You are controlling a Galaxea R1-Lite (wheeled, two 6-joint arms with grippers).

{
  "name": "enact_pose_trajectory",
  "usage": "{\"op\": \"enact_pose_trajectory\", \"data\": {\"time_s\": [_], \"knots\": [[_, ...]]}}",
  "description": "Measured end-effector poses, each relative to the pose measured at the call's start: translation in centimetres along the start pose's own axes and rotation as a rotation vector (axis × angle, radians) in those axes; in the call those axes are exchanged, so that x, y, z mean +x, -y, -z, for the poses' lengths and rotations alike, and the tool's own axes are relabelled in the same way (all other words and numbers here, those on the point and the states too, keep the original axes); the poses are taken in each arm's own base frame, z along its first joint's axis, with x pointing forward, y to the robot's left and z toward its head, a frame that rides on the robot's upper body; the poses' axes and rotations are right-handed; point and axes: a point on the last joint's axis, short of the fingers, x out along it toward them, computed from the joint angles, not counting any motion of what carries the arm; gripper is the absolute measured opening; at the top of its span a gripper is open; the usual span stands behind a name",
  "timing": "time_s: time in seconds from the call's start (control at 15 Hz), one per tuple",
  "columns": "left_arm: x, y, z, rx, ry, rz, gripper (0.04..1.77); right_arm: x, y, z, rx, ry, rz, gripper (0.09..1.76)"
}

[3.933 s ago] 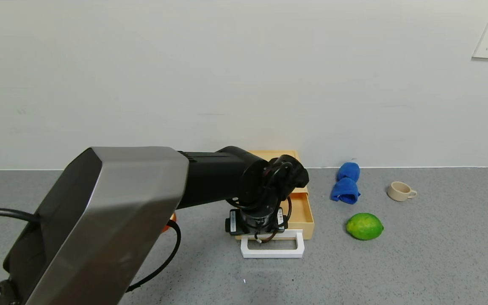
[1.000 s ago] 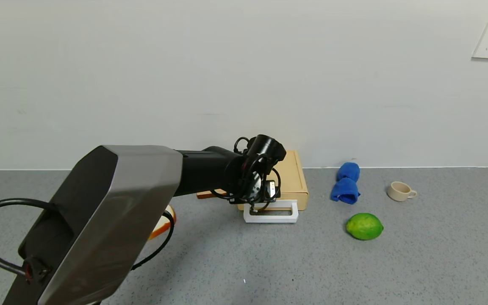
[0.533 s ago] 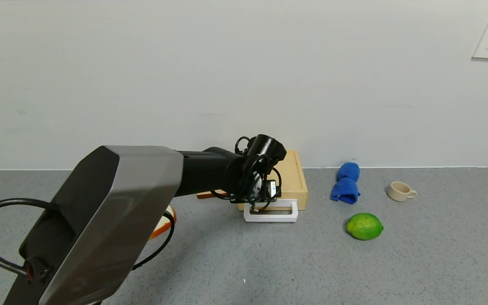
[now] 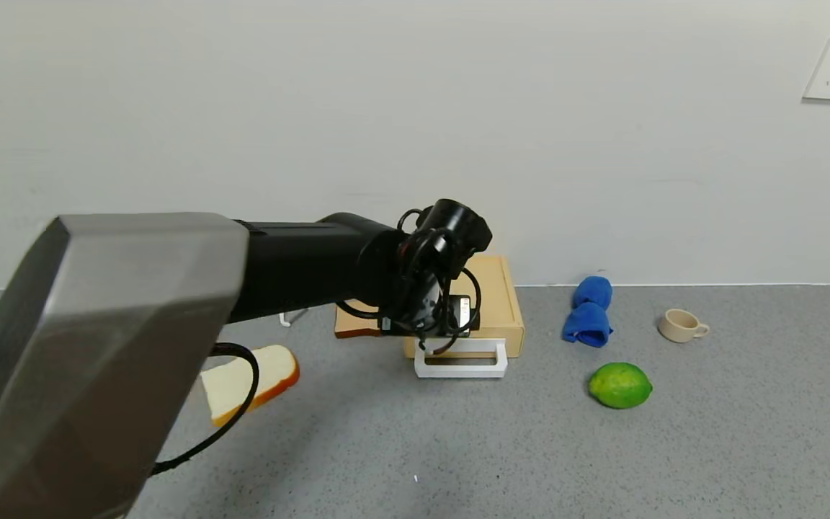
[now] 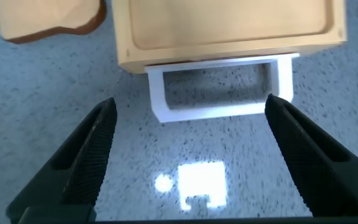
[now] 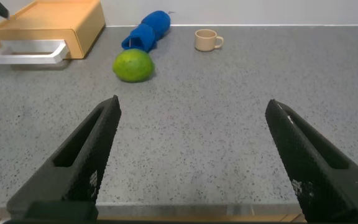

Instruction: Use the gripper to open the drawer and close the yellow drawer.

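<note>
L gripper point(image 5: 191, 158) fingers point(image 5: 89, 152) spread wide, holding nothing, hovering well above white handle point(image 5: 219, 87) of drawer point(image 4: 491, 303). Drawer pushed fully into yellow box, near wall. Toast slice point(image 4: 253, 382) on counter to L, second brown slice point(image 5: 48, 18) close to box's L side. Lime point(image 4: 619, 385), blue cloth point(image 4: 588, 311), beige cup point(image 4: 680, 325) to R, well apart. White label on wrist, text unreadable. R gripper point(image 6: 194, 162) fingers apart, high over bare counter point(image 6: 229, 112), away from drawer.

My left gripper point(image 5: 191, 155) hangs well above the drawer's handle point(image 5: 219, 87), fingers spread wide; my right gripper point(image 6: 194, 162) sits well apart, also spread.
</note>
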Motion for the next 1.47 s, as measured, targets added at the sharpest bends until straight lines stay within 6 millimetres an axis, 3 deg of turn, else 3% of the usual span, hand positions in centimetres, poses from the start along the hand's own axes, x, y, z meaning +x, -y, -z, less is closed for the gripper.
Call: {"op": "enact_pose_trajectory", "data": {"time_s": [0.4,0.87,1.13,1.47], "knots": [[-10.3,-3.4,-2.6,0.125,0.107,0.109,1.72,0.0,0.0,0.0,0.0,0.0,0.0,1.71],[-21.6,-11.1,-3.5,0.12,0.283,0.273,1.72,0.0,0.0,0.0,0.0,0.0,0.0,1.71],[-25.3,-15.3,-1.9,0.106,0.378,0.282,1.72,0.0,0.0,0.0,0.0,0.0,0.0,1.71],[-28.2,-18.5,2.5,0.166,0.542,0.232,1.72,0.0,0.0,0.0,0.0,0.0,0.0,1.71]]}}
